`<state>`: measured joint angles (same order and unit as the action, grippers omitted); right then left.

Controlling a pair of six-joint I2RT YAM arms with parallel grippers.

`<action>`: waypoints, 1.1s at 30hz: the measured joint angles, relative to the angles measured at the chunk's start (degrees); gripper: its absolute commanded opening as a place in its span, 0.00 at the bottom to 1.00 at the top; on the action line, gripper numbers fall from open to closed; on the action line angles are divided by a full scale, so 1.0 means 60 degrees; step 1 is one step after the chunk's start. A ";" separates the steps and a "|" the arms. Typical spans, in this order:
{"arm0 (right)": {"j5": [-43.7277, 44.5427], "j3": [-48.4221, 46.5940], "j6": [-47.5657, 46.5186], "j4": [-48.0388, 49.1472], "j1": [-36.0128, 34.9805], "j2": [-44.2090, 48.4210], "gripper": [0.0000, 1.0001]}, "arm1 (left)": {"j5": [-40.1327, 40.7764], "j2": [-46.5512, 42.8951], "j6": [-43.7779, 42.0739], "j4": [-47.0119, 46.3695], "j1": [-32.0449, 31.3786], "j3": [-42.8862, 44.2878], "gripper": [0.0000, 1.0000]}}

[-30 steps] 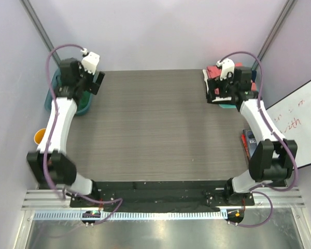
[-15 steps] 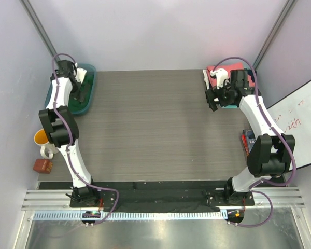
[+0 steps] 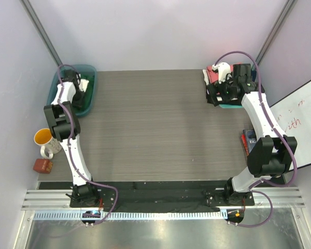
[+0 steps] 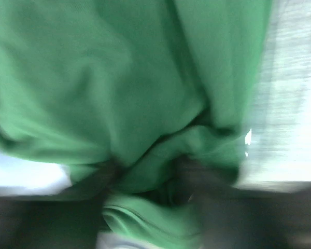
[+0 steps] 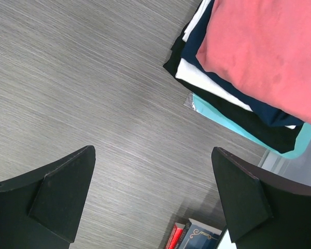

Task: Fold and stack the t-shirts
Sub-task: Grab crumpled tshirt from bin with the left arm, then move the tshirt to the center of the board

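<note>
A dark green t-shirt lies crumpled in the teal tub at the table's far left corner. My left gripper is down inside the tub. In the blurred left wrist view the left gripper has its dark fingers sunk in the cloth, a fold bunched between them. A stack of folded t-shirts, coral-pink on top with navy, white, black and teal under it, sits at the far right. My right gripper hangs open over bare table beside the stack, holding nothing.
A white mug with a yellow inside and a small brown object stand left of the table. Books lie at the right edge. A whiteboard leans at the right.
The left arm has swung from above the table's corner down into the tub and onto the green cloth. The right gripper has shifted slightly by the stack and stays open.
</note>
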<state>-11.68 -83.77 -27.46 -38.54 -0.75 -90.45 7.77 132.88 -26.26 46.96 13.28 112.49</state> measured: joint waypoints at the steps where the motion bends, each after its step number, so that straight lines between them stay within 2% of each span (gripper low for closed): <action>1: 0.0000 -0.0007 0.0029 -0.0018 0.0000 0.0000 0.99 | -0.0011 0.0113 0.0076 0.0106 0.0033 0.0175 0.00; 5: 0.0033 -0.0011 0.0149 -0.0087 0.0000 0.0000 0.99 | 0.0004 0.0291 0.0157 0.0149 0.0127 0.0543 0.00; 11: 0.0186 -0.0011 0.0175 -0.0095 0.0000 0.0011 0.99 | -0.0160 -0.0291 0.0590 -0.0248 0.0168 -0.0055 0.00; 19: 0.0266 0.0055 0.0135 -0.0095 0.0000 0.0149 0.98 | -0.0091 -0.3570 0.1060 -0.1716 -0.0124 -0.0936 0.00; 23: 0.0259 0.0255 0.0131 -0.0102 -0.0004 0.0248 0.98 | 0.0047 -0.5009 0.1027 -0.2353 -0.0678 -0.0688 0.00; 26: 0.0262 0.0346 0.0106 -0.0098 -0.0011 0.0306 0.97 | -0.0171 -0.5541 0.0940 -0.2455 -0.1184 -0.0415 0.00; 29: 0.0270 0.0415 0.0102 -0.0066 -0.0066 0.0404 0.96 | -0.0998 -0.5799 0.0761 -0.2018 -0.1876 -0.0047 0.00; 33: 0.0284 0.0557 0.0124 0.0149 -0.0273 0.0699 0.96 | -0.2033 -0.6014 0.0441 -0.1002 -0.3402 0.0080 0.00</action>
<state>-9.98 -80.42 -26.72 -37.65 -2.39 -86.26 -4.43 96.79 -23.62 40.95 -7.14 112.97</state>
